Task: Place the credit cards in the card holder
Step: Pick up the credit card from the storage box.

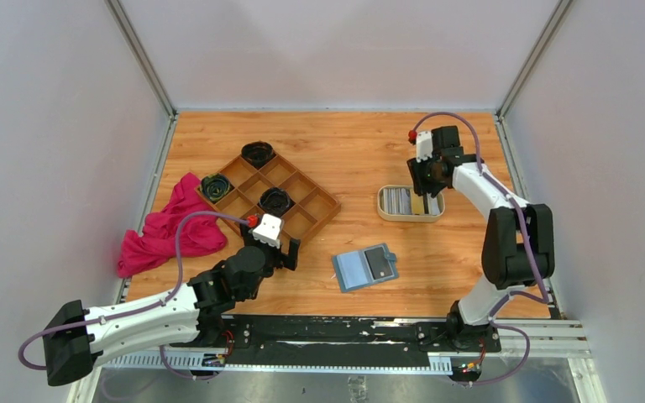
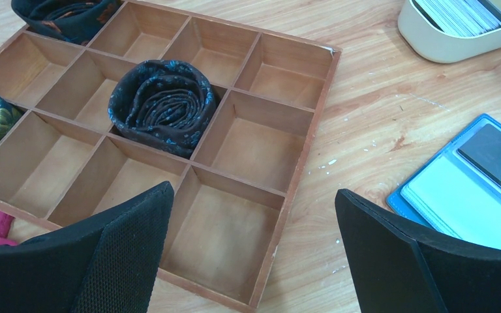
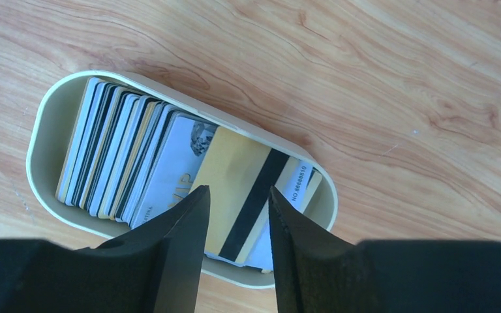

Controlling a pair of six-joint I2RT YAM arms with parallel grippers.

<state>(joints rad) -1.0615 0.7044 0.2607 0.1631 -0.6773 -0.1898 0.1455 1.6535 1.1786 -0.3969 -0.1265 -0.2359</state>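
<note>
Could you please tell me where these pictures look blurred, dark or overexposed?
Top view: even light, all sharp, soft shadows. Left wrist view: wooden tray crisp, the wallet nearly washed out inside. Right wrist view: cards sharp, the right pincer a featureless black shape.

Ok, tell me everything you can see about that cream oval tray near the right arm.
The cream oval tray looks like smooth plastic: a shallow tub with rounded ends and a low wall. It sits flat on the wooden table, right of centre. Credit cards stand packed on edge inside, a gold card with a black stripe leaning at one end. The right gripper hangs over it, jaws apart above that card.
</note>
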